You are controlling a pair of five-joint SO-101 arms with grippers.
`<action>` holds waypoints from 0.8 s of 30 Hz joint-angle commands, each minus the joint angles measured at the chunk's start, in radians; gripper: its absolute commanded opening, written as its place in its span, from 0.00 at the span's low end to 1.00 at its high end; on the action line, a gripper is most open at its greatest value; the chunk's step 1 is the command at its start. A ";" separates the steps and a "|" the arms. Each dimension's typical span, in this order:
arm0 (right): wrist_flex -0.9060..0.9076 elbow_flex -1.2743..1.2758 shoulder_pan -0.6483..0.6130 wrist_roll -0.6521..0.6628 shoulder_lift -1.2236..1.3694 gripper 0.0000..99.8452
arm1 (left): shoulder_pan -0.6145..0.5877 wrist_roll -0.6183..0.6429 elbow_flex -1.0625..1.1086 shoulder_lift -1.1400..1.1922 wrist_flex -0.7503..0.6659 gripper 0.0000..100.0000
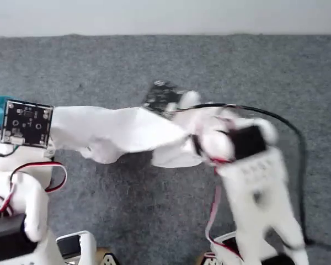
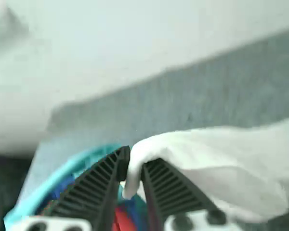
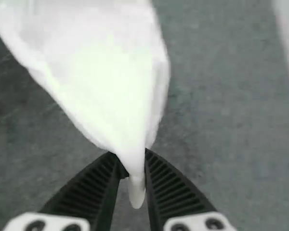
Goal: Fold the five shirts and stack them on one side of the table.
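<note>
Now, the left gripper [image 2: 132, 156] has its fingers [image 2: 98, 180] closed narrow on a small corner of the white shirt [image 2: 221, 154]. Only a thin edge of cloth sits between them, close to the tips. The right gripper [image 3: 130, 163] is also closed on the shirt, and here a rolled point of cloth passes down between its fingers [image 3: 94, 185]. From each pair of fingers the shirt runs outward to the other pair. It hangs as a loose band between the two grippers, and it seems lifted over the grey table [image 1: 209, 72], with a sagging middle. Just under the left fingers is a teal bin [image 2: 62, 168] with red and blue items [image 2: 121, 221] inside.

The main risk, I think, is at the left fingers. The bite is shallow, so if the arms pull further apart, the corner may slip out and the shirt would drop crumpled. That side could then land on the bin instead of the table. The right grip looks deeper, but it holds bunched cloth, so the shirt may be laid down twisted and the fold would come out uneven. Lowering it with the middle sagging could also trap a wrinkle underneath.
</note>
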 commanded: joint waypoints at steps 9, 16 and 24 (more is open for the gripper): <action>-0.220 -0.365 0.280 0.149 -0.097 0.01 | 0.135 -0.203 -0.156 0.000 -0.282 0.02; -0.294 -0.493 0.285 0.149 -0.107 0.01 | 0.137 -0.339 -0.228 0.000 -0.430 0.02; -0.321 -0.669 0.372 0.146 -0.108 0.01 | 0.137 -0.411 -0.334 -0.009 -0.514 0.02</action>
